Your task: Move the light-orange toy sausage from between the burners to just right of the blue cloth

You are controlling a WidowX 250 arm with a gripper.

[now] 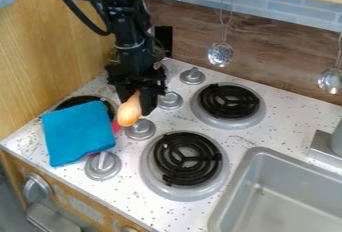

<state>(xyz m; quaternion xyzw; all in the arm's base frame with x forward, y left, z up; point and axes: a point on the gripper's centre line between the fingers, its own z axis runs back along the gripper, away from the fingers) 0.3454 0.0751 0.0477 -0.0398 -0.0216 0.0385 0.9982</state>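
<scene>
While my claw [135, 106] hung over the stove's left side, its two fingers pinched one orange, elongated item [129, 111], tilted, lower end rounded.

Progress, by my judgement: grasp, one, done. Release, one, outstanding; the item was not yet set down. Its resting place, I could not tell.

Adjacent stock: one blue cloth [78, 133], draped over part of a dark burner [79, 100], its edge beside the orange item. One red thing [116, 127], mostly hidden, showed at the cloth's edge; kind, I could not tell.

Obstructions: four grey knobs in a slanting row. One [140, 130] stood just by the item's lower end, contact undetermined; one [170, 100] stood beside my fingers; one [192, 76] lay farther back; one [103, 165] stood next to the cloth, nearer the front.

Other fixtures: two black coil burners, rear [229, 100] and front [186, 159], both uncovered; one grey sink [287, 208] at right; two metal utensils [220, 54] [330, 80], hanging before the backsplash.
</scene>
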